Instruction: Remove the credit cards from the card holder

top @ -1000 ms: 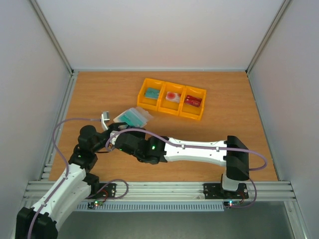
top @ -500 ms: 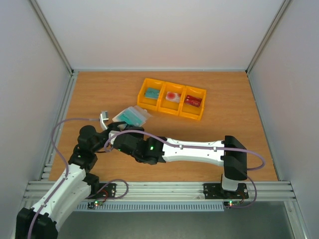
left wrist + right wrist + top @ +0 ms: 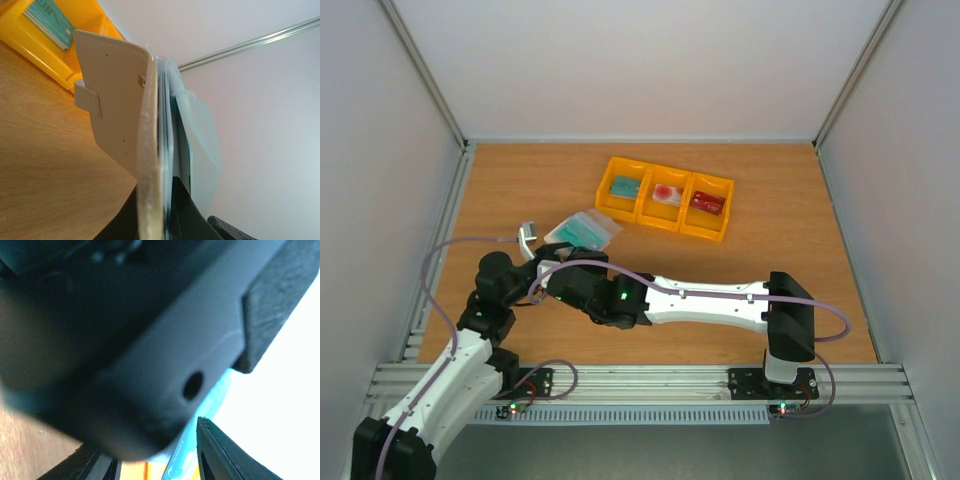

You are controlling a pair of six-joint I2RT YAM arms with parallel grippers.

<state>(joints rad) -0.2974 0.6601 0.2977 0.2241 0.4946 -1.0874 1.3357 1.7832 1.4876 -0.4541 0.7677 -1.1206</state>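
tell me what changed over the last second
The right arm eased slightly left, toward the card holder, which shifted a touch left too. Nothing was visibly taken hold of or let go. Unchanged: the left arm with its jaws shut on the holder, and the credit cards lying in the yellow tray.

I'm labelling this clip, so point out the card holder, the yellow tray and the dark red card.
card holder (image 3: 117,95): left wrist view, beige outer flap.
yellow tray (image 3: 703,234): top view, near wall.
dark red card (image 3: 707,204): top view, card's middle.
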